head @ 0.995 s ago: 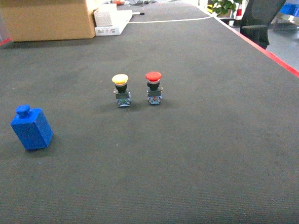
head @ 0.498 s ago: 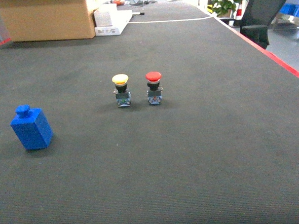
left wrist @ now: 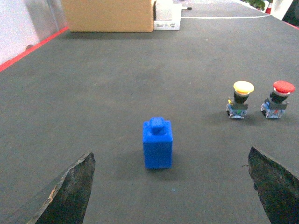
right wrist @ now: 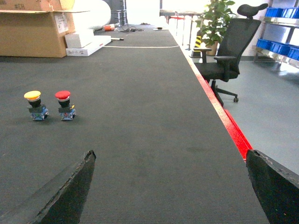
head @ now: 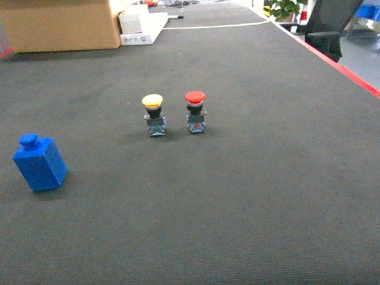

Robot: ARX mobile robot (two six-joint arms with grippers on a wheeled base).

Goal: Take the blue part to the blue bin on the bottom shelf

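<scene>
The blue part point(head: 39, 163) stands upright on the dark mat at the left, a small blocky piece with a round knob on top. In the left wrist view the blue part point(left wrist: 158, 143) sits centred ahead of my left gripper point(left wrist: 171, 153), which is open, its fingers apart from the part. My right gripper point(right wrist: 170, 152) is open over bare mat with nothing between its fingers. Neither gripper shows in the head view. Blue bins point(right wrist: 276, 45) sit on a metal rack off the table's right side; I cannot tell which level is the bottom shelf.
A yellow-capped push button point(head: 153, 115) and a red-capped push button point(head: 195, 111) stand side by side mid-table. A cardboard box point(head: 59, 21) and a white box point(head: 141, 24) are at the far end. A red strip point(head: 360, 80) marks the right edge, with an office chair point(right wrist: 229, 51) beyond.
</scene>
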